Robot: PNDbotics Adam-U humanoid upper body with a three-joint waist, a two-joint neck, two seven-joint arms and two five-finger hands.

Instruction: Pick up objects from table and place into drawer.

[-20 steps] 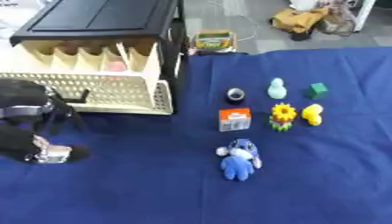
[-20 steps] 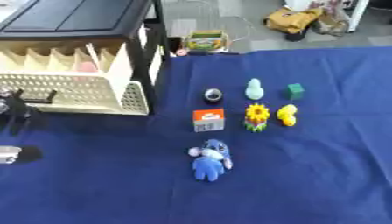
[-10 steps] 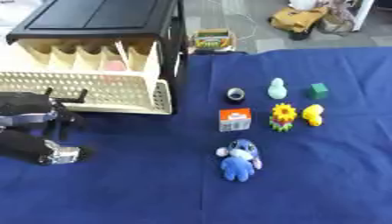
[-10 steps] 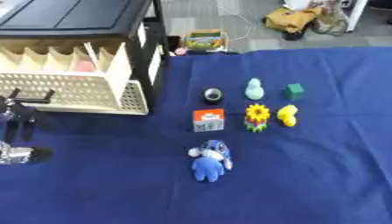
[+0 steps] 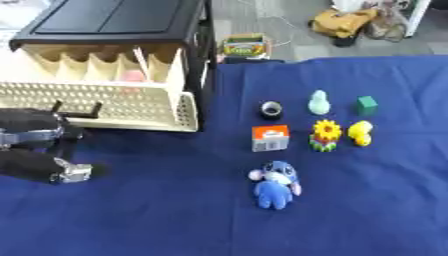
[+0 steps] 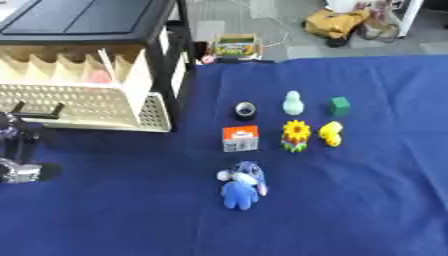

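The left hand (image 5: 39, 150) sits low at the near left of the desk (image 5: 175, 210), just in front of the open drawer (image 5: 96, 102); whether its fingers are spread or curled cannot be told, since the dark shapes merge, and nothing is seen held in it. The right hand is in no view. Directly beyond the hand stands the drawer's perforated front, pulled out of a black cabinet (image 5: 114, 22), with something pink (image 5: 131, 76) lying inside. The things to be collected lie well off to the hand's right, all on the blue cloth: a blue plush toy (image 5: 274, 182) nearest, then an orange-and-white box (image 5: 270, 137), a sunflower toy (image 5: 326, 135), a yellow duck (image 5: 360, 133), and farther back a dark ring (image 5: 271, 109), a pale green figure (image 5: 319, 102) and a green cube (image 5: 367, 105). Risks, in my judgement: the hand is close to the drawer front and could knock or push it while swinging right; the long reach invites brushing the tightly grouped small toys. The left eye view shows most of the hand and forearm; the right eye view shows only its edge at the frame border.
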